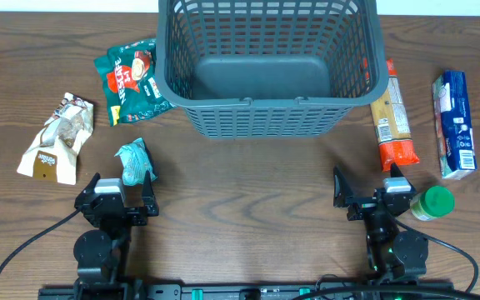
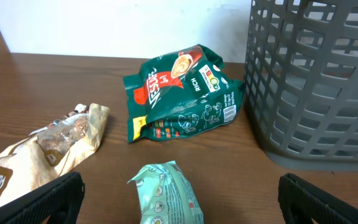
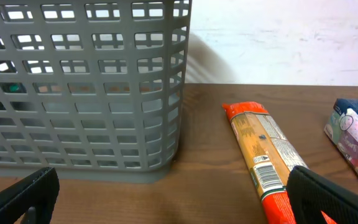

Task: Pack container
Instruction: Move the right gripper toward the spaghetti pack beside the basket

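My left gripper [image 1: 122, 187] and right gripper [image 1: 365, 188] gape wide, both empty. I should straddle the teal packet [image 1: 133, 160] squarely, pinch its middle, then clear the container [image 1: 269, 102] rim.

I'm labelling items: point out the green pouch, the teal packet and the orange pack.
green pouch [image 2: 182, 93], left wrist view, printed front.
teal packet [image 2: 166, 196], left wrist view, top face.
orange pack [image 3: 263, 155], right wrist view, label middle.

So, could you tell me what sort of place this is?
Likely a lab bench: a wood-grain table against a plain white wall, holding the container and a green coffee packet.
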Action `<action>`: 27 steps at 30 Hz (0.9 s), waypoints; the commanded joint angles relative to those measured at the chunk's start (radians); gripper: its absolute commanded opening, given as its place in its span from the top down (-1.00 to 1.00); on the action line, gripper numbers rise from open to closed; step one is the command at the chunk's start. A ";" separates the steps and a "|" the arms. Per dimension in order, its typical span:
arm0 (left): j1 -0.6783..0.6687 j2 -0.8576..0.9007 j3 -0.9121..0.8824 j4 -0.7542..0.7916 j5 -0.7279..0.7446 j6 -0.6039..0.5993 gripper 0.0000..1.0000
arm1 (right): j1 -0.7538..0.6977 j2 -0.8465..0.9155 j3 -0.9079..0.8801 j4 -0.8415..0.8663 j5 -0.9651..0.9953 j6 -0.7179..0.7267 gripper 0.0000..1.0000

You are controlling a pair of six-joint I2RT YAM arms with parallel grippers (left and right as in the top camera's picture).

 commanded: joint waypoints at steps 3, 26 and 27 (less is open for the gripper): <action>0.006 -0.007 -0.026 -0.006 -0.005 0.006 -0.97 | -0.010 -0.003 -0.002 -0.004 -0.005 0.010 -0.99; 0.006 -0.007 -0.026 -0.006 -0.005 0.006 -0.97 | -0.056 0.317 0.548 -0.292 0.215 0.047 -0.99; 0.006 -0.007 -0.026 -0.006 -0.005 0.006 -0.97 | -0.069 0.373 0.618 -0.324 0.215 0.046 -0.99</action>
